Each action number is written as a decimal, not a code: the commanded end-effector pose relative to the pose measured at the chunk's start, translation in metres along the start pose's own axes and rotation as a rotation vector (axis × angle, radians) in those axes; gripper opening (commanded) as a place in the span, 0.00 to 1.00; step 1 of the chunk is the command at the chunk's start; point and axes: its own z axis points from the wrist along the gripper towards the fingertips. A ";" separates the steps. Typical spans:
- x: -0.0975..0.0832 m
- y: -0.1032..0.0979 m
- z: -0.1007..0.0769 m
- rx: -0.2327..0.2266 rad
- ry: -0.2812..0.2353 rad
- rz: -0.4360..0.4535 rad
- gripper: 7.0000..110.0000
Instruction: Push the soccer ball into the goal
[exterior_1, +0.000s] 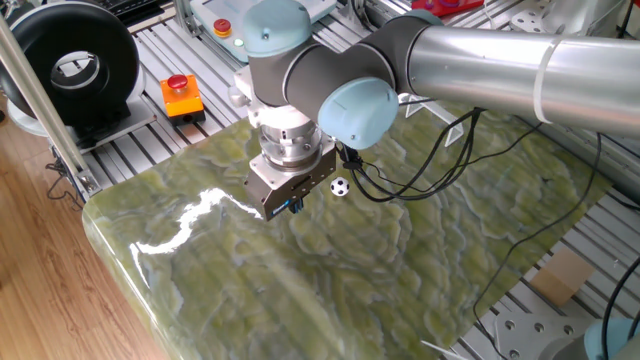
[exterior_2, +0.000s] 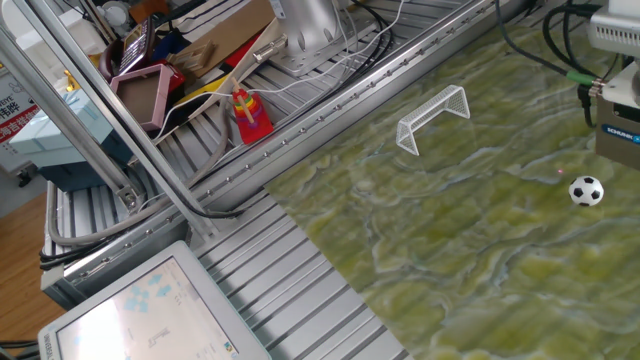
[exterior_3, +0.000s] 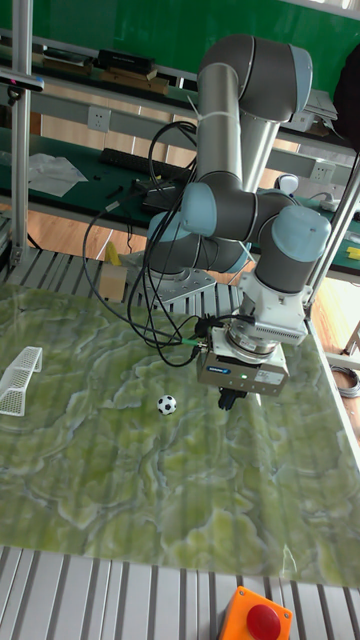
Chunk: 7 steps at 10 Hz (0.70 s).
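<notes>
We see the soccer ball (exterior_3: 166, 404) resting on the green counter (exterior_3: 120, 480), just beside our tool (exterior_3: 229, 398). The goal (exterior_3: 19, 379) stands well apart at the counter's edge. The tool's fingers are nearly pressed together.

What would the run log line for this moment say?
gripper: beside ball, no contact | soccer ball: on table, outside goal | goal: unobstructed

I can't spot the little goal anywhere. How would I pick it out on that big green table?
Start from the green marbled tabletop and look well away from the robot's pincer and the soccer ball, towards the edge by the ribbed metal rails. There stands the goal, a small frame of thin white bars. It is the only white, see-through frame standing on the green surface.
</notes>
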 end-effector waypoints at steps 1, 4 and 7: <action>0.000 0.007 -0.001 -0.033 0.003 0.011 0.00; 0.002 0.002 -0.001 -0.015 0.012 -0.031 0.00; 0.000 0.007 -0.001 -0.032 0.006 -0.037 0.00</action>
